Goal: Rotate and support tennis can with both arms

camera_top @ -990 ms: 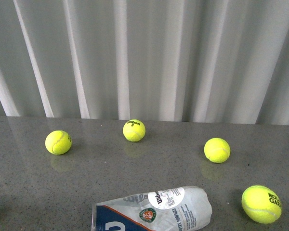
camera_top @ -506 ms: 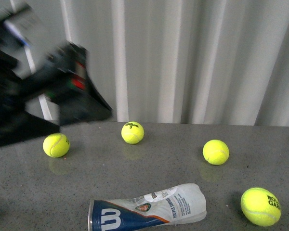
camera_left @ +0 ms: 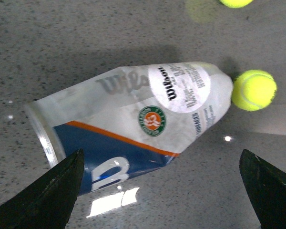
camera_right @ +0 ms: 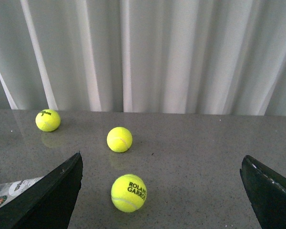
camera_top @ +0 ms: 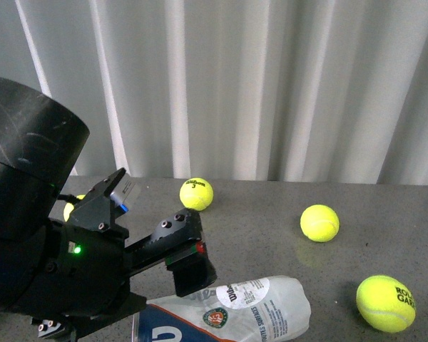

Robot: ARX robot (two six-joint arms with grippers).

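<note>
Tennis can lies on its side on the grey speckled tabletop, low centre in front view, cut by the bottom edge. Silver rim end points left, tapered clear end points right. White Wilson sticker and round Roland Garros logo face up.

Far left in front view, the left arm, a thick black joint plus a block with a green light, reaches over the rim end of the tennis can and hides part of it. A half-hidden ball peeks out behind the arm.

Left wrist view: left claw is spread wide and holds nothing. Its two black fingers stand either side of the can. One finger overlaps the rim corner, cannot tell if it touches. The blue, orange and white label is in plain sight.

Moving right in front view, a Wilson ball sits at the back near the white curtain. A plain ball is right of centre, well apart from the can. A Roland Garros ball is far right, near the can's tapered end but not touching it.

Right arm is out of the front view. Right wrist view: right claw is wide apart with nothing between the fingers, above the tabletop. Three balls lie ahead of it and a sliver of the can shows at the frame edge
</note>
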